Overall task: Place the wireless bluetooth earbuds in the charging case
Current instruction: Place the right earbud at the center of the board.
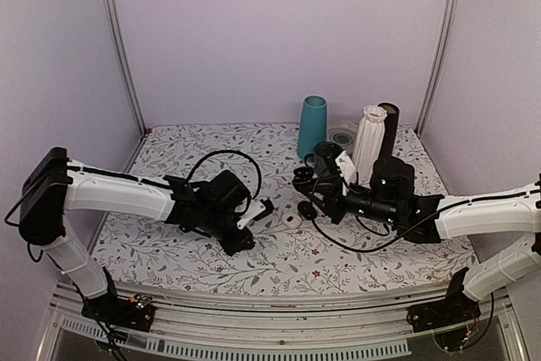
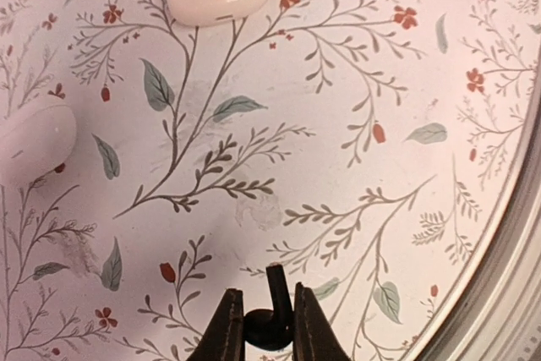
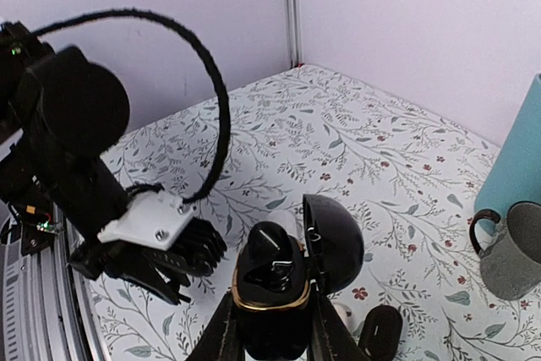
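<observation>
- Your left gripper [image 2: 266, 295] is pinched shut on a dark earbud [image 2: 270, 320], whose stem pokes up past the fingertips. It sits off to the left of the charging case [image 3: 270, 283], apart from it.
- Your right gripper [image 3: 272, 327] is clamped on the case's body, with the lid [image 3: 336, 238] hinged open to the right. Hold that case steady.
- Bring the bud above the case's open top, line it up with a free socket, and lower it slowly.
- Release only once it seats. One socket may already be filled; I can't tell.
</observation>
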Controlling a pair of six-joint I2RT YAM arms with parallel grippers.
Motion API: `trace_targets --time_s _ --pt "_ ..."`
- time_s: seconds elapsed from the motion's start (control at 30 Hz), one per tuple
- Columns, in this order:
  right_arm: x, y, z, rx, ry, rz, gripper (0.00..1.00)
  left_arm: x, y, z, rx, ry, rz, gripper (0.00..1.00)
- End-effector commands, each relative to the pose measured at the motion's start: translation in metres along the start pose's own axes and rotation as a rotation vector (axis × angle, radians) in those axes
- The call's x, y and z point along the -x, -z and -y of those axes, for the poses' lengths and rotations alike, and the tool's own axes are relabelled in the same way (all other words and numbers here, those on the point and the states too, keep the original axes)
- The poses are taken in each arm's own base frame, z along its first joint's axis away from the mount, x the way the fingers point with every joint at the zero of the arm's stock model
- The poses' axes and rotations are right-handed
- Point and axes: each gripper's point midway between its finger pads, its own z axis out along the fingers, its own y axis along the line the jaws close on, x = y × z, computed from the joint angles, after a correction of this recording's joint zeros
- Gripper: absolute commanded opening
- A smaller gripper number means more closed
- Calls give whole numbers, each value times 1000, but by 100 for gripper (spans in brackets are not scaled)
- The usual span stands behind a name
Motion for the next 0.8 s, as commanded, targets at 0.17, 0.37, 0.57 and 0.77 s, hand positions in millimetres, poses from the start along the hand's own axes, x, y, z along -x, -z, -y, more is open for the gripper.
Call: trace_targets --time_s 0.17,0.37,0.57,0.77 --pt "49 19 18 -108 -44 163 3 4 -41 -25 108 33 8 24" --pt "57 21 16 -96 -50 181 3 -1 -49 -31 137 18 -12 38" --pt "59 21 16 -93 -45 183 3 4 -36 -31 137 59 25 53" --pt "61 21 14 -90 -38 184 3 2 -16 -23 65 177 81 59"
